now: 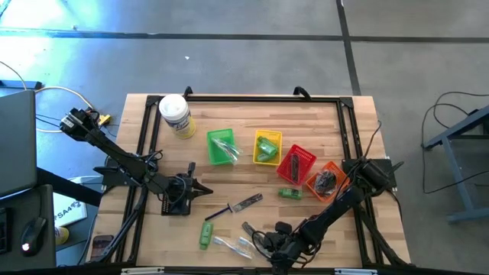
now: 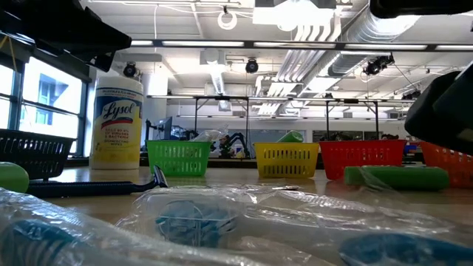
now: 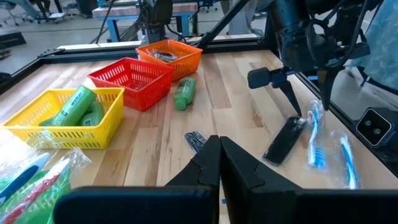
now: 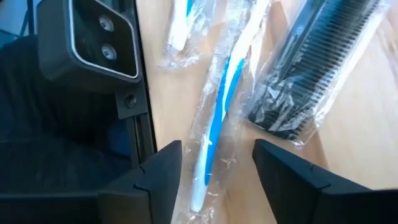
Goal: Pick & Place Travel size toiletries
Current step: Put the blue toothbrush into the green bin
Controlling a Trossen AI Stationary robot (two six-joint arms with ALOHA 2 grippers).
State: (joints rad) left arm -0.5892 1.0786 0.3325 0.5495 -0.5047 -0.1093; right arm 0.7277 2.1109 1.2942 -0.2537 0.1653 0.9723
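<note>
On the left, my left gripper (image 1: pixel 205 191) is held well above the table near the middle, fingers pressed together with nothing between them; that arm is waiting. Ahead of it in the high view lie a bright green tube (image 1: pixel 205 234) and a dark razor-like stick (image 1: pixel 238 205) on the bare wood.

Moving right, the 4 small baskets run in a diagonal row: the green basket (image 1: pixel 221 145) with a packet in it, the yellow basket (image 1: pixel 268 147) holding 2 green tubes, the red basket (image 1: pixel 297 163), and the orange basket (image 1: pixel 326 180) with something dark inside. Another green bottle (image 1: pixel 289 193) lies on the table just in front of the red one.

At the near edge, my right gripper (image 4: pixel 212 177) is down with its fingers parted and empty, straddling a wrapped blue-and-white toothbrush (image 4: pixel 219 99). A second wrapped toothbrush (image 4: pixel 181 25) lies beside it toward the table rail, and a bagged black comb (image 4: pixel 317 59) lies on the other side, close against it.

I judge this the approach to a pick: the fingers are lined up on that toothbrush but not yet closed on it. Next I need to close across the handle, keeping clear of the comb's bag so the crinkled wrap does not drag it along.
</note>
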